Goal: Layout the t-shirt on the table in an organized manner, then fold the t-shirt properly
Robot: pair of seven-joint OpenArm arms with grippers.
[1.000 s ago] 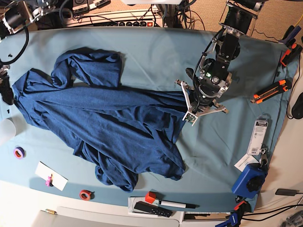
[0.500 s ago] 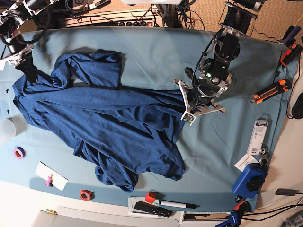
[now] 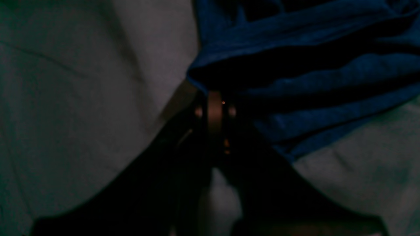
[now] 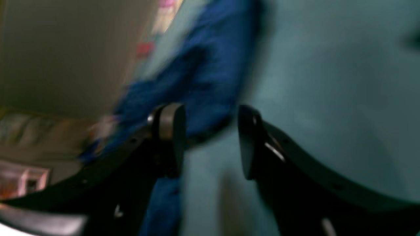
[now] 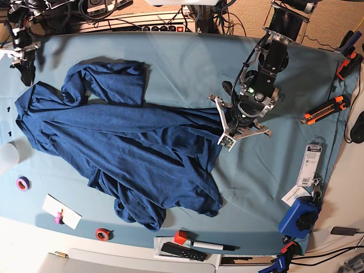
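Note:
The dark navy t-shirt [image 5: 131,148] lies crumpled and spread unevenly across the teal table [image 5: 187,62], one sleeve folded over at the far left. My left gripper [image 5: 224,122] sits at the shirt's right edge. In the left wrist view it [image 3: 215,108] is shut on a bunched fold of the t-shirt [image 3: 295,75], a little above the table [image 3: 82,98]. My right gripper [image 5: 25,71] hangs over the table's far left corner, just beyond the shirt's left corner. It [image 4: 210,137] stands open and holds nothing, with the blurred t-shirt [image 4: 203,85] beyond its fingers.
Along the front edge lie a purple tape roll [image 5: 23,183], a white card [image 5: 61,211], a red tape roll [image 5: 103,234], a remote [image 5: 183,251] and a marker [image 5: 213,246]. Orange clamps [image 5: 325,110], a packaged item [image 5: 311,163] and a blue box [image 5: 300,216] line the right side.
My right arm has swung from the table's left edge up toward the far left corner, away from the shirt's left corner. The left arm and the shirt have stayed put.

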